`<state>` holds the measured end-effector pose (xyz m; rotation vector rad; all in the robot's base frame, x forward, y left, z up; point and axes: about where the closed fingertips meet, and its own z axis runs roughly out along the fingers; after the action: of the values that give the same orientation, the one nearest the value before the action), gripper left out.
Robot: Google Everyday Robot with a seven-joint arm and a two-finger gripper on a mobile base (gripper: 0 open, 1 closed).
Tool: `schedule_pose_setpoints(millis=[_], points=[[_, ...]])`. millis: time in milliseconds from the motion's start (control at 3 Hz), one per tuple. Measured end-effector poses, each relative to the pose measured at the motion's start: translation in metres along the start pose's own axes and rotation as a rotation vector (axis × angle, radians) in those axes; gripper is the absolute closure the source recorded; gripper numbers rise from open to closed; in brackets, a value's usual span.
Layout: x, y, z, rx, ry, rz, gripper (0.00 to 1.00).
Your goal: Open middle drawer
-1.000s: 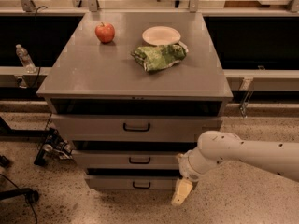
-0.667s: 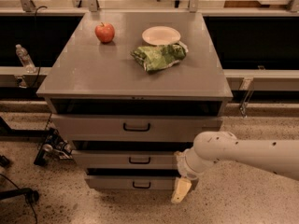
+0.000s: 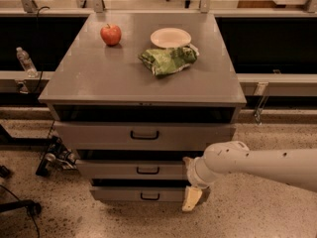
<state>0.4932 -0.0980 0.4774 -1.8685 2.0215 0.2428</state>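
Note:
The grey cabinet (image 3: 143, 78) shows three drawer fronts. The middle drawer (image 3: 131, 170) is a low wide grey front with a small black pull handle (image 3: 147, 170), below the taller top drawer (image 3: 143, 135) and above the lowest drawer (image 3: 141, 195). My white arm (image 3: 257, 162) comes in from the right. My gripper (image 3: 190, 198) hangs at the right end of the lower drawers, pointing down, right of and below the middle drawer's handle. A pale fingertip (image 3: 190, 200) shows in front of the lowest drawer's right end.
On the cabinet top lie a red apple (image 3: 111, 34), a white plate (image 3: 171, 37) and a green chip bag (image 3: 167, 60). A water bottle (image 3: 25, 61) stands on a rail at left. Cables and a caster (image 3: 52, 157) lie on the speckled floor at left.
My arm and gripper have shifted slightly left toward the cabinet's right side. The drawers have not visibly moved.

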Motion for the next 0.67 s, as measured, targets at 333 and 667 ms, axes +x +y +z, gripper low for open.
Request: schedule_pose_setpoints(millis=[333,667], points=[[0.0034,-0.0146,0.0113,0.065,-0.011,-0.032,0.00],[0.0034,-0.0146,0.0113,0.065,-0.011,-0.032,0.00]])
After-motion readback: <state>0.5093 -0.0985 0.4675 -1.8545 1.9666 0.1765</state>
